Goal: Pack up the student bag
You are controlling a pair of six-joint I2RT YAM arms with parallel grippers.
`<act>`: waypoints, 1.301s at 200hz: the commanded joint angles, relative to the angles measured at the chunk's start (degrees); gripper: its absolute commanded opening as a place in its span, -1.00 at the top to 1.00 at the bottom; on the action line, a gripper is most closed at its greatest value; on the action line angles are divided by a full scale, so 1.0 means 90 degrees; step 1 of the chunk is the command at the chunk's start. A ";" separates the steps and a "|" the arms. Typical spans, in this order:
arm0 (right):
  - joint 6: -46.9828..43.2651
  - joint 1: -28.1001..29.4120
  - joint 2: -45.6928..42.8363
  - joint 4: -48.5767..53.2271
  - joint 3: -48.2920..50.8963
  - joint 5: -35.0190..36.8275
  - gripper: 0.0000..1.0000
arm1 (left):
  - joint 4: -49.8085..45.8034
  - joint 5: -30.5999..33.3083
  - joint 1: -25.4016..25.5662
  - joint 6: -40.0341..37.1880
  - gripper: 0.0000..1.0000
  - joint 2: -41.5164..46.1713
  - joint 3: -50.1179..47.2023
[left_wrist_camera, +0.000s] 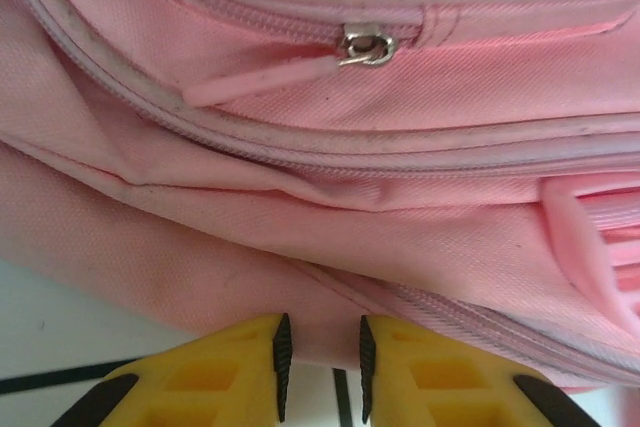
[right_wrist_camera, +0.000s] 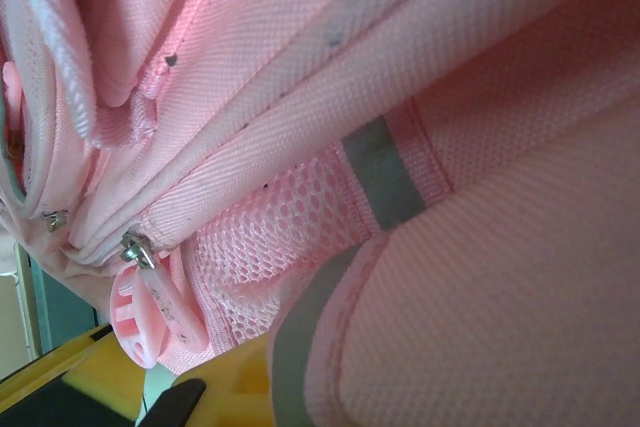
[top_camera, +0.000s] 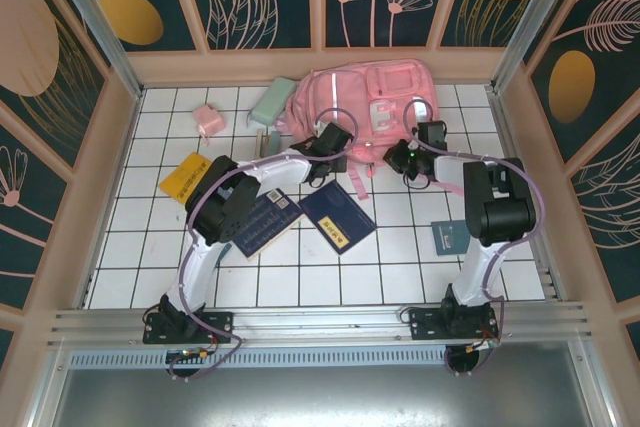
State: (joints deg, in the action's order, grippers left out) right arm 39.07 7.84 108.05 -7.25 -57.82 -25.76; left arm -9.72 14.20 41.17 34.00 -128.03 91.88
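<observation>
The student bag (top_camera: 372,105), a large pink backpack, lies at the back of the white tiled table (top_camera: 400,247). My left gripper (top_camera: 327,143) is at the bag's near left edge. In the left wrist view the gripper (left_wrist_camera: 322,352) has its jaws narrowly apart, with the bag's lower hem (left_wrist_camera: 320,317) just beyond the black pads. A zip pull (left_wrist_camera: 365,48) sits above it. My right gripper (top_camera: 405,157) is pressed against the bag's near right side. In the right wrist view a padded pink strap with grey trim (right_wrist_camera: 330,347) covers the yellow finger (right_wrist_camera: 225,382), so whether it holds anything is hidden.
Two dark blue books (top_camera: 338,217) (top_camera: 262,224) lie in front of the bag. A yellow book (top_camera: 183,175), a small pink box (top_camera: 208,119) and a mint green box (top_camera: 268,102) are at the left. A small teal item (top_camera: 447,236) lies at the right.
</observation>
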 commanded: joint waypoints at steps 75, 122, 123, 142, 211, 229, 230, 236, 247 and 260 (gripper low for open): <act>-0.0239 -0.0026 0.0301 -0.0201 -0.0353 0.0081 1.00 | -0.0010 -0.0798 0.0447 -0.0196 0.40 0.0400 -0.0033; -0.0210 -0.0028 0.0317 -0.0173 -0.0343 0.0117 1.00 | -0.0147 -0.1077 0.0566 0.0082 0.43 0.0054 0.0261; -0.0210 -0.0029 0.0318 -0.0172 -0.0343 0.0117 1.00 | -0.0149 -0.1078 0.0569 0.0091 0.43 0.0045 0.0270; -0.0210 -0.0031 0.0325 -0.0154 -0.0357 0.0118 1.00 | -0.0251 -0.1180 0.0610 0.0213 0.42 -0.0149 0.0524; -0.0201 -0.0023 0.0323 -0.0086 -0.0400 0.0142 1.00 | -0.0544 -0.1250 0.0643 0.0344 0.36 -0.0812 0.1234; -0.0210 -0.0025 0.0334 -0.0064 -0.0401 0.0157 1.00 | -0.0634 -0.1296 0.0650 0.0344 0.36 -0.0942 0.1386; -0.0210 -0.0023 0.0331 -0.0069 -0.0396 0.0157 1.00 | -0.0636 -0.1295 0.0645 0.0354 0.36 -0.0946 0.1390; -0.0210 -0.0017 0.0329 -0.0069 -0.0401 0.0157 1.00 | -0.0662 -0.1296 0.0650 0.0355 0.35 -0.0980 0.1428; -0.0210 -0.0027 0.0335 -0.0068 -0.0400 0.0167 1.00 | -0.0701 -0.1292 0.0646 0.0354 0.32 -0.1027 0.1494; -0.0206 -0.0016 0.0329 -0.0064 -0.0395 0.0167 1.00 | -0.0751 -0.1279 0.0643 0.0358 0.31 -0.1075 0.1556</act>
State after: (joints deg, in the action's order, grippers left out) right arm 37.87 7.86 109.34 -6.33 -59.46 -26.63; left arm -14.13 3.36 46.70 36.51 -136.03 103.66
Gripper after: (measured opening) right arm 0.055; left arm 0.340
